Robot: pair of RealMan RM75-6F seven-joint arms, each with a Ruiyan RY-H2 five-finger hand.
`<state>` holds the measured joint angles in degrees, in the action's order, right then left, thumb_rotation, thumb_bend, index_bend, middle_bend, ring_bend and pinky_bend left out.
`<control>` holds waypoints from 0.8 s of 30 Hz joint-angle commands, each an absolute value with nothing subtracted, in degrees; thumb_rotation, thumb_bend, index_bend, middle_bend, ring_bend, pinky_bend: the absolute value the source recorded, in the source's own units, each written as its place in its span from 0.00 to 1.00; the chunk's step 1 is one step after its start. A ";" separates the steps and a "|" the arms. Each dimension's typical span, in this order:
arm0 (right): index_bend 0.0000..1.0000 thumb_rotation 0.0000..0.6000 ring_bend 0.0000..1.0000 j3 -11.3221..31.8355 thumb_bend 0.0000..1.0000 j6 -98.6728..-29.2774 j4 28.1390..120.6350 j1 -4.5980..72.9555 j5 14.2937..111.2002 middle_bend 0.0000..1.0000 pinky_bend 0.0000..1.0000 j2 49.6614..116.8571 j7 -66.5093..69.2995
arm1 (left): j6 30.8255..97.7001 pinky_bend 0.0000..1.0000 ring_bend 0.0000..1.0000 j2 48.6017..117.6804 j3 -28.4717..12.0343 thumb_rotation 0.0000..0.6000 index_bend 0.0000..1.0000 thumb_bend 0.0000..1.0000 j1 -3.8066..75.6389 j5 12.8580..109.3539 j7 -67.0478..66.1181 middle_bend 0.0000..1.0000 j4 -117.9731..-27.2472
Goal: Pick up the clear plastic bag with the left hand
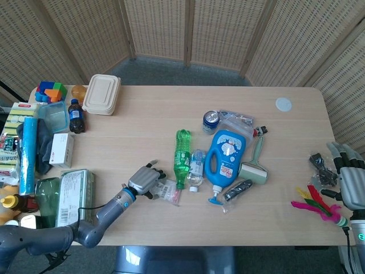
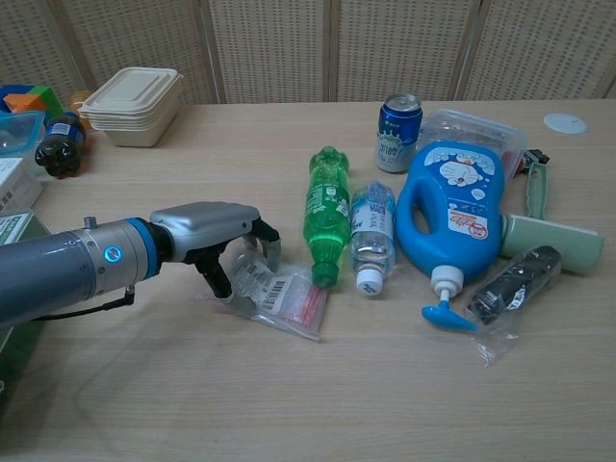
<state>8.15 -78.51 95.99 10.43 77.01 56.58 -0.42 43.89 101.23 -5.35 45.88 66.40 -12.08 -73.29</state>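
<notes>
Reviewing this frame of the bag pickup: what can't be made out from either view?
- Whether the left hand truly grips the clear plastic bag: curled fingers cover its left end in both views.
- Bag contents: too small to identify, only a barcode label and something red.
- Right hand: cut by the head view's edge, absent from the chest view.

No legible text; barcode label in clear plastic bag (image 2: pixel 277 295), cartoon face on blue jug (image 2: pixel 455 207).

Grey arms, blue-ringed wrists, silver left hand (image 2: pixel 214 236) with dark fingers.
</notes>
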 commanded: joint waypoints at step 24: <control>0.00 0.70 0.00 7.91 0.32 -78.36 95.67 10.34 77.53 0.00 0.00 58.22 0.07 | 59.39 0.15 0.43 86.47 -18.22 1.00 0.60 0.43 43.57 74.10 1.38 0.53 -88.14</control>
<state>7.92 -78.37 95.66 10.34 77.52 58.21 0.07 58.73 87.11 -17.25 42.98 73.68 1.27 -87.38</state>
